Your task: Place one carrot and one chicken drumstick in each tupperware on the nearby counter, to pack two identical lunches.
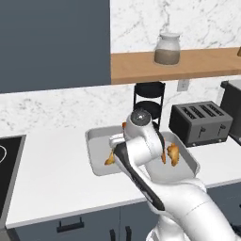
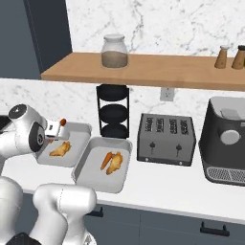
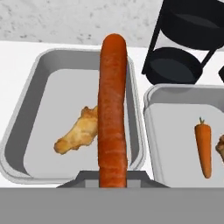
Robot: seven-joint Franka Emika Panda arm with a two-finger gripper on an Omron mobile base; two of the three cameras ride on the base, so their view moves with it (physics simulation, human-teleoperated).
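Gripper (image 2: 58,130): closed on a carrot (image 3: 112,109), held over the left tub (image 3: 37,94). In the hand view the carrot runs from 6 o'clock up to 12, crossing the tub's right side.

Left tub: holds one drumstick (image 3: 78,133), at 9 o'clock of the held carrot, lying on the tub floor.

Right tub (image 3: 183,98): just beside the left tub, at 3 o'clock of it in the hand view, rims almost touching. Holds a second carrot (image 3: 203,148) and a second drumstick (image 2: 116,164) side by side.

Black rack (image 2: 113,111): three round tiers, against the wall, at 12 o'clock of the right tub in the right base view.

Toaster (image 2: 165,139): four slots, at 3 o'clock of the rack. Dark appliance (image 2: 225,141) further right.

Counter (image 1: 52,174): white, dark drawers with black handles below. Black hob edge (image 1: 9,164) at its far left.

Wall: white marble, grey cabinet (image 1: 52,42) upper left. Wooden shelf (image 2: 143,72) carrying a jar (image 2: 114,51) and two brown shakers (image 2: 229,56).
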